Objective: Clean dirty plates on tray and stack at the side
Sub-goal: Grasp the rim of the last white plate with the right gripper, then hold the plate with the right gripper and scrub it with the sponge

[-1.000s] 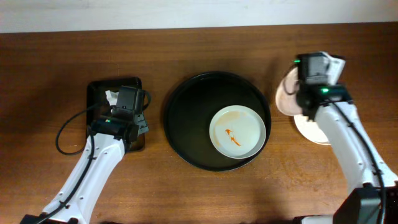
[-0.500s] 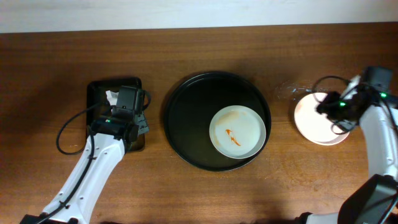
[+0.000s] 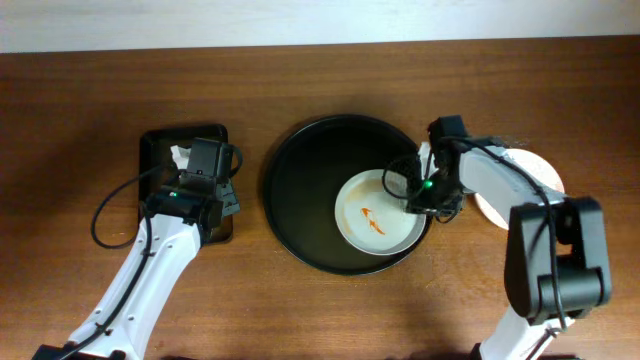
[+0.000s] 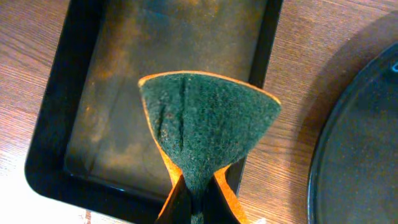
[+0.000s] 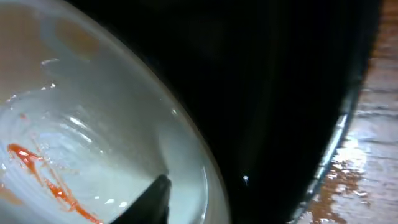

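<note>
Pinching green sponge (image 4: 208, 127), smeared plate (image 3: 362, 198) on tray (image 3: 300, 190)

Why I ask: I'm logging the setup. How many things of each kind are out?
Trays: 2, round black tray and rectangular tray
Plates: 2 showing, smeared plate and side plate
Sponges: 1, green sponge
Total: 5

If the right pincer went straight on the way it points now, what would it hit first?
Most likely the smeared white plate on the black tray: the right pincer points down at the plate's rim. The gap between them is unclear.
</note>
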Available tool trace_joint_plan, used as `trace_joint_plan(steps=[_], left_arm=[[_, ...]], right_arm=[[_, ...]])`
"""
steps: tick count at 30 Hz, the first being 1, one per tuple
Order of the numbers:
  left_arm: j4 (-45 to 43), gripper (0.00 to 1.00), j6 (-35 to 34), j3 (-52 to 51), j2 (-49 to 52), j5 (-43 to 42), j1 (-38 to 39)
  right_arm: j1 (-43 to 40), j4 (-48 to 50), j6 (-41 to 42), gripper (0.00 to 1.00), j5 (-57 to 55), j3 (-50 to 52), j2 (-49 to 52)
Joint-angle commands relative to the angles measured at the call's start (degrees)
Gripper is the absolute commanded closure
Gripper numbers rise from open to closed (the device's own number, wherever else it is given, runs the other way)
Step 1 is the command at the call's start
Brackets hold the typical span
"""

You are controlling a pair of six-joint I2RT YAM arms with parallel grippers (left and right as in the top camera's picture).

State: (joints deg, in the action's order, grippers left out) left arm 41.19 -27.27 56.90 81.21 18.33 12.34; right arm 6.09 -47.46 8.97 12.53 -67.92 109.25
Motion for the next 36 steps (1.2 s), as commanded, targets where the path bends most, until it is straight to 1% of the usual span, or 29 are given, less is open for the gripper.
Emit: trace_joint_plan(steps=[1, 2, 3, 4, 5, 6, 9, 10, 11, 12, 14, 15, 16, 20, 28, 29, 32, 34, 36], left_arm=[[-0.8, 1.0, -0.1, 0.5, -1.1, -5.9, -0.3], [-2.0, 1.0, -0.1, 0.5, -1.1, -10.6, -0.3], [-3.1, 1.0, -0.1, 0.5, -1.1, -14.3, -0.3], [-5.7, 1.0, 0.0, 0.5, -1.1, -20.3, 0.1], [-7.7, 1.0, 1.4, 0.5, -1.1, -24.5, 1.2], [-8.7, 1.0, 1.6, 0.5, -1.1, -26.4, 2.6], [-9.4, 1.0, 1.6, 0.5, 1.4, -26.7, 9.2], [-9.6, 1.0, 1.4, 0.5, 3.0, -26.7, 11.1], [-10.6, 1.0, -0.6, 0.5, 5.5, -27.5, 13.6], [-13.0, 0.99, -0.7, 0.5, 7.8, -30.4, 15.6], [-16.0, 1.0, -4.8, 0.5, 11.1, -32.5, 18.6], [-19.2, 1.0, -4.9, 0.5, 13.3, -35.8, 20.5], [-21.3, 1.0, -6.3, 0.5, 15.1, -36.8, 22.0], [-23.8, 1.0, -8.2, 0.5, 19.6, -40.2, 23.7], [-24.4, 1.0, -9.6, 0.5, 25.3, -40.3, 23.6], [-23.8, 1.0, -9.0, 0.5, 25.5, -34.1, 23.7], [-21.8, 1.0, -5.9, 0.5, 25.5, -19.2, 22.6], [-21.9, 1.0, -5.0, 0.5, 25.5, -12.8, 20.0], [-22.1, 1.0, -3.9, 0.5, 25.5, -11.8, 18.5]], right_arm=[[0.9, -0.5, -0.2, 0.9, -0.7, 0.4, 1.7], [1.9, -0.5, -0.1, 0.94, -0.5, 0.4, 1.7], [3.7, -0.5, 0.3, 0.96, -0.3, 0.4, 1.7], [6.0, -0.5, 1.1, 0.96, -0.3, 0.4, 1.7], [8.4, -0.3, 3.2, 0.96, -0.4, 0.4, 1.7], [10.2, 0.2, 5.9, 0.96, -0.8, 0.4, 1.7], [13.8, 1.5, 11.6, 0.96, -0.8, 0.4, 1.7], [14.1, 1.5, 11.5, 0.96, -0.8, 0.4, 1.7], [14.1, 1.4, 11.5, 0.96, -0.8, 0.4, 1.7], [14.1, 1.4, 11.5, 0.96, -0.8, 0.4, 1.7], [14.1, 1.4, 11.5, 0.96, -0.8, 0.4, 1.7], [14.1, 1.4, 11.5, 0.96, -0.8, 0.4, 1.7], [14.1, 1.4, 11.5, 0.96, -0.8, 0.4, 1.7], [14.2, 1.2, 11.5, 0.96, -0.8, 0.4, 1.7], [14.1, 1.2, 11.5, 0.96, -0.8, 0.4, 1.7], [14.1, 1.2, 11.5, 0.96, -0.8, 0.4, 1.7], [14.1, 0.7, 11.5, 0.96, -0.8, 0.4, 1.7], [14.1, 0.7, 11.5, 0.96, -0.8, 0.4, 1.7], [14.1, 0.5, 11.5, 0.96, -0.8, 0.4, 1.7]])
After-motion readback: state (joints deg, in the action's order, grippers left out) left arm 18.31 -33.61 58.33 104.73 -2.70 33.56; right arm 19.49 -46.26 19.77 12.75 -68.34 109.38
